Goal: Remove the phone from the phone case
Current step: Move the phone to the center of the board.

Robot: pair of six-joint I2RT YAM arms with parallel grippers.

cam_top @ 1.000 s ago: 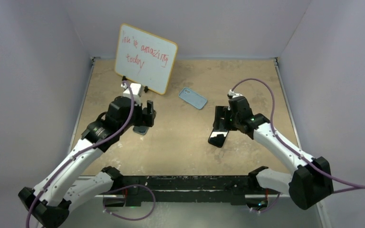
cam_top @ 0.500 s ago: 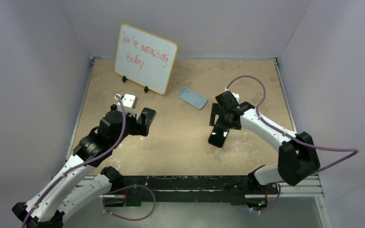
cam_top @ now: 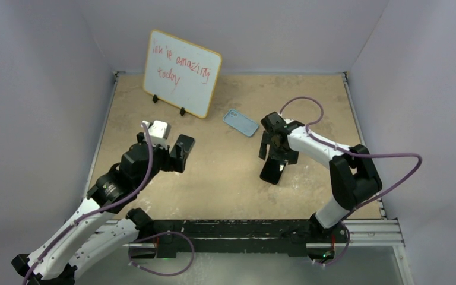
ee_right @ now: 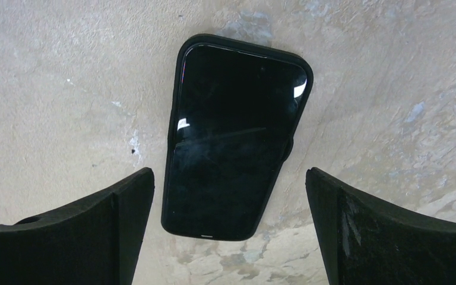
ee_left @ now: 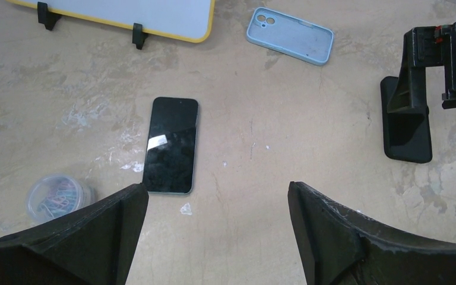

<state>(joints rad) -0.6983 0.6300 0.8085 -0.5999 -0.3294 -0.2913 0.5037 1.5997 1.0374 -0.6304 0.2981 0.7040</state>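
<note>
Top view: the right gripper (cam_top: 275, 148) hides the far end of the phone in the black case (cam_top: 271, 172). In the wrist view the black phone (ee_right: 231, 130), glossy screen up and apparently fully seated in the case, lies flat on the table (cam_top: 225, 184) between released right fingers. The left gripper (ee_left: 214, 193) is spread and empty. Since a second ago the left arm has drawn back slightly; the phone has stayed put.

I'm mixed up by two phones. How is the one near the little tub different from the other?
The bare phone near the tub has a thin pale edge; the other phone wears a thick black case. Both lie flat, dark screens up.
</note>
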